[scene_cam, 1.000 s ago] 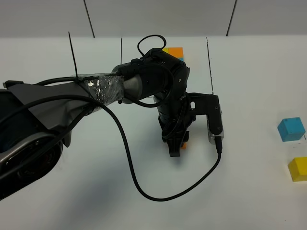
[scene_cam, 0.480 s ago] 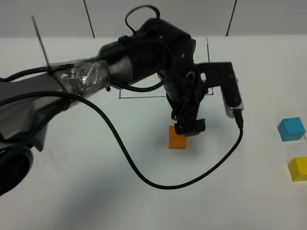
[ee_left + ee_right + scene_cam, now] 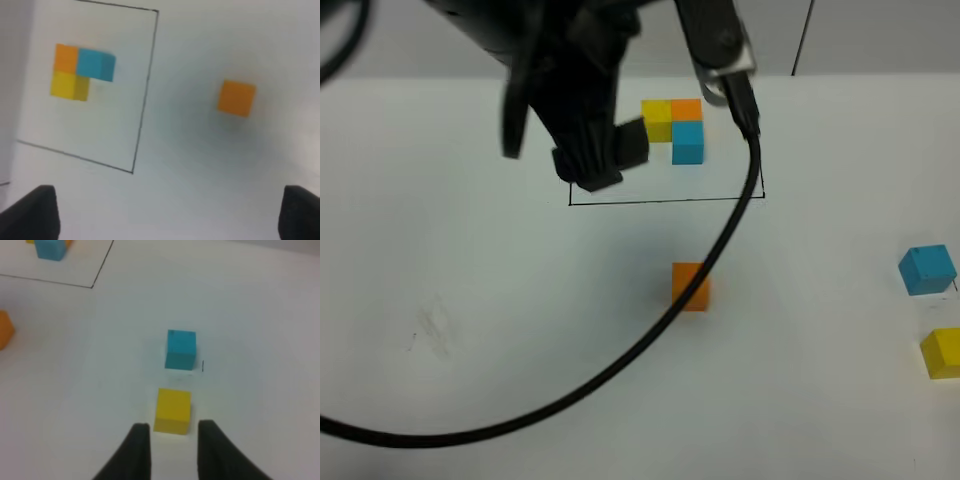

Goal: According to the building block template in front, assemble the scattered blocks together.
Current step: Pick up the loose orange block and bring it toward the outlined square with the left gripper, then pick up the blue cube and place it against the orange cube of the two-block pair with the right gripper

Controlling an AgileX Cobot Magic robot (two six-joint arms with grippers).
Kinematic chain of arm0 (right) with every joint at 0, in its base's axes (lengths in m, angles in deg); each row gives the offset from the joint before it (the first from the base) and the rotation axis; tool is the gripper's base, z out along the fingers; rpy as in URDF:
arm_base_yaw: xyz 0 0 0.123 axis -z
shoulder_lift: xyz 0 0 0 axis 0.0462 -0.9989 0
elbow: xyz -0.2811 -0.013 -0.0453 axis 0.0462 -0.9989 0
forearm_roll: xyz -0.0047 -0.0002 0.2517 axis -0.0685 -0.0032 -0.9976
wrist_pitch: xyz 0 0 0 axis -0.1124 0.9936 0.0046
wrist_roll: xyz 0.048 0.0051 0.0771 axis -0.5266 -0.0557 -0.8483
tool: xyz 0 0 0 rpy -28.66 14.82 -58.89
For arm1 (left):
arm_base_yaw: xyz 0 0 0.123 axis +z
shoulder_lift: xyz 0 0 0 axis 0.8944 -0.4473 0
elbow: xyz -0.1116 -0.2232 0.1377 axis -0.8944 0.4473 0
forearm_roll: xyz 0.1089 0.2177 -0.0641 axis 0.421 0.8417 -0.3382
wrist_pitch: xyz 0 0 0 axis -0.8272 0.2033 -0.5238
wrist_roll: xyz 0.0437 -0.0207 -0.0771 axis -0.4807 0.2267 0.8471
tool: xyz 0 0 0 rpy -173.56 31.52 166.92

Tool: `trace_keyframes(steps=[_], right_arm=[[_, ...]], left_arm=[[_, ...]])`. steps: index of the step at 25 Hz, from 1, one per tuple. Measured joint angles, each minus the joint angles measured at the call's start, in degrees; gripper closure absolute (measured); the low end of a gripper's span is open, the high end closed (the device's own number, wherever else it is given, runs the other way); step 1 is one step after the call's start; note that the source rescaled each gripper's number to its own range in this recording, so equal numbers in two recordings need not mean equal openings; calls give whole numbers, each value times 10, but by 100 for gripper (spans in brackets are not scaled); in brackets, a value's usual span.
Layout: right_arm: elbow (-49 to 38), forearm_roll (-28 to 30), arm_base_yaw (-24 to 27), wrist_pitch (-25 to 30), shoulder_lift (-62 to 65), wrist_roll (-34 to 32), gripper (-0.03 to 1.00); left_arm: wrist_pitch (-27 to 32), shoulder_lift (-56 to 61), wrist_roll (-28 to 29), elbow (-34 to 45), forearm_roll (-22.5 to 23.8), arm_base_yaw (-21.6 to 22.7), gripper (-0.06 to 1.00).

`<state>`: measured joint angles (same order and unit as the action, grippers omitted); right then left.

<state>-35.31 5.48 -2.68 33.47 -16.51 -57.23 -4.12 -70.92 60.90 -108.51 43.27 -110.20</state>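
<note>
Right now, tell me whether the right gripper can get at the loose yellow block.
Probably yes. The yellow block sits just ahead of the open right gripper, in line with its gap, nothing between them; the blue block lies beyond, apart.

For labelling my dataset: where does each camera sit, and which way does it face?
Exterior high: above, looking down at the white table; shows the left arm.
Left wrist: looks down at the building block template and orange cube; left gripper shows.
Right wrist: faces blue cube and yellow cube; right gripper shows.
All three share the orange cube.
</note>
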Motion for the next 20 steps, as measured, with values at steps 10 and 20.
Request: trace_keyframes(steps=[10, 20], right_arm=[[0, 0, 0, 0, 0, 0, 97], [0, 0, 0, 0, 0, 0, 97]], left_arm=[[0, 262, 98, 105, 49, 0, 25], [0, 587, 125, 323, 87, 0, 27]])
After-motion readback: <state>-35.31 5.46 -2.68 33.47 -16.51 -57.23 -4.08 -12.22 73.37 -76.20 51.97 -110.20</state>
